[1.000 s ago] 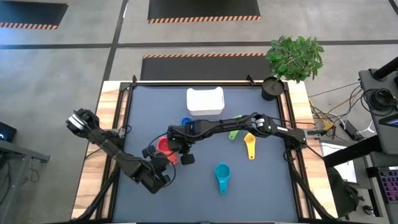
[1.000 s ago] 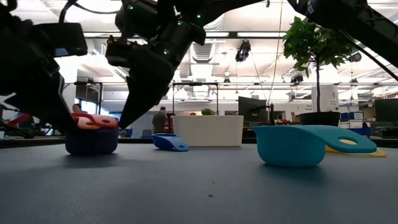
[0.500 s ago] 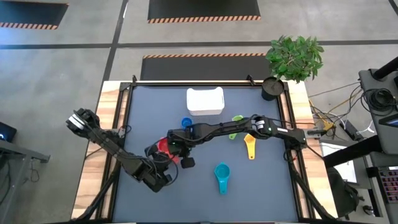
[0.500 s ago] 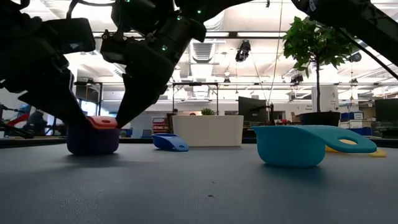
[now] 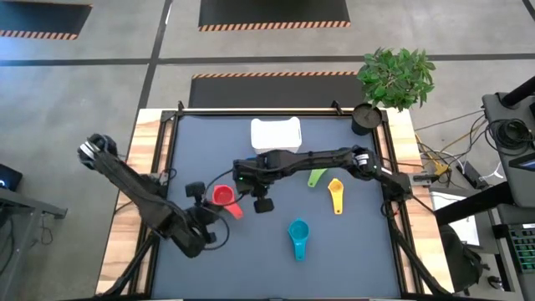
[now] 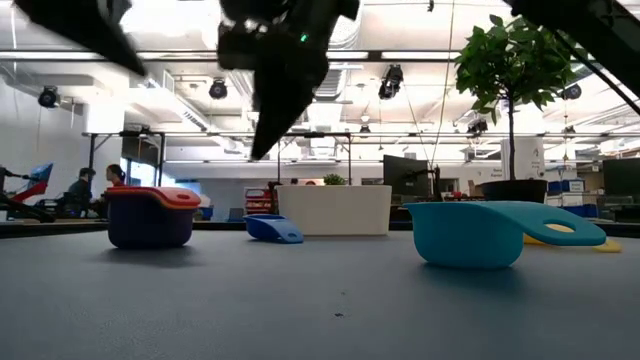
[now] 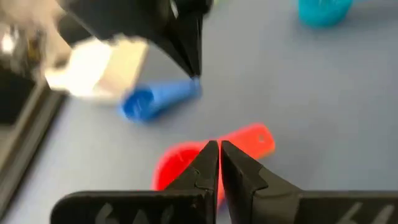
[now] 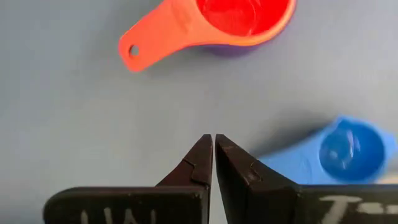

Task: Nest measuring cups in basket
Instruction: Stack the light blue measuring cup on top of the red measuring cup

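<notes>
The red cup (image 5: 222,196) sits nested in a purple one at centre-left, the basket (image 5: 276,135) at upper centre. Both grippers, left (image 7: 218,151) and right (image 8: 213,144), are pressed together and empty. Next, spread the right fingers, then pinch the blue cup (image 8: 348,151) by its handle.

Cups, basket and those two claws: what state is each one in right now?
Red cup: upright, nested in the purple cup.
Blue cup: upright, tipped toward its handle.
Teal cup: upright, loose.
Yellow cup: loose on the table.
Green cup: loose.
Basket: no cups visible inside.
Left gripper: shut, empty.
Right gripper: shut, empty.
</notes>
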Available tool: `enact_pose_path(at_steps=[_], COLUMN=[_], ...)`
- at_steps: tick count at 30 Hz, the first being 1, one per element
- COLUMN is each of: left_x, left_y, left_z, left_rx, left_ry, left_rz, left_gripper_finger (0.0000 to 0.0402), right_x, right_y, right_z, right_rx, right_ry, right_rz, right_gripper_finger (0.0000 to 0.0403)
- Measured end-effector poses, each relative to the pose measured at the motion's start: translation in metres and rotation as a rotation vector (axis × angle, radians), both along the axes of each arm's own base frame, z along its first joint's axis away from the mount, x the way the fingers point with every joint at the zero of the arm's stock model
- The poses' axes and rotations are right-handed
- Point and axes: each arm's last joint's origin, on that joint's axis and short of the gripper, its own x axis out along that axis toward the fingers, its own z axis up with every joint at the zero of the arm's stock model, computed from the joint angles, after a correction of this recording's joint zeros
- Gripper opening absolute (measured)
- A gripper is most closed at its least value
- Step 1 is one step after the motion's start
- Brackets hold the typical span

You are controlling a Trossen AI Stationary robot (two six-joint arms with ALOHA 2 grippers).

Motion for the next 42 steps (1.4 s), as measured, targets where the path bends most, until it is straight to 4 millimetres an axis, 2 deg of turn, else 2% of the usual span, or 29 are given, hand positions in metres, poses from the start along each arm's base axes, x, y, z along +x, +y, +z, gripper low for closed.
enact_pose_path(at_steps=[2, 6, 13, 19, 23, 26, 29, 32, 35, 38, 42], left_x=[-0.006, -0.018, -0.037, -0.053, -0.059, -0.062, -0.065, -0.066, -0.068, -0.069, -0.071], left_y=[0.006, 0.019, 0.038, 0.055, 0.061, 0.063, 0.066, 0.067, 0.069, 0.07, 0.071], left_z=[0.013, 0.028, 0.029, 0.013, 0.017, 0.019, 0.022, 0.023, 0.025, 0.026, 0.028], left_rx=[0.041, 0.119, 0.264, 0.399, 0.436, 0.442, 0.462, 0.487, 0.506, 0.516, 0.532], left_ry=[-0.051, -0.149, -0.286, -0.302, -0.327, -0.322, -0.311, -0.295, -0.285, -0.281, -0.273], left_rz=[-0.057, -0.143, -0.143, -0.064, -0.027, -0.029, -0.04, -0.056, -0.068, -0.075, -0.086], left_gripper_finger=[0.0, 0.0, 0.0, 0.0, 0.0, 0.0, 0.0, 0.0, 0.0, 0.0, 0.0], right_x=[-0.008, -0.025, -0.057, -0.09, -0.113, -0.123, -0.131, -0.136, -0.139, -0.143, -0.149], right_y=[-0.001, -0.001, 0.001, 0.016, 0.026, 0.026, 0.023, 0.025, 0.039, 0.058, 0.079], right_z=[0.011, 0.025, 0.043, 0.038, 0.035, 0.031, 0.029, 0.026, 0.021, 0.018, 0.017], right_rx=[0.011, 0.034, 0.082, 0.15, 0.17, 0.167, 0.234, 0.372, 0.48, 0.519, 0.554], right_ry=[0.021, 0.065, 0.054, 0.001, -0.021, -0.021, 0.033, 0.137, 0.227, 0.269, 0.309], right_rz=[-0.023, -0.077, -0.165, -0.252, -0.392, -0.5, -0.652, -0.8, -0.907, -0.978, -1.1], right_gripper_finger=[0.0009, 0.0009, 0.0009, 0.0009, 0.0009, 0.0009, 0.0009, 0.0009, 0.0012, 0.0033, 0.0085])
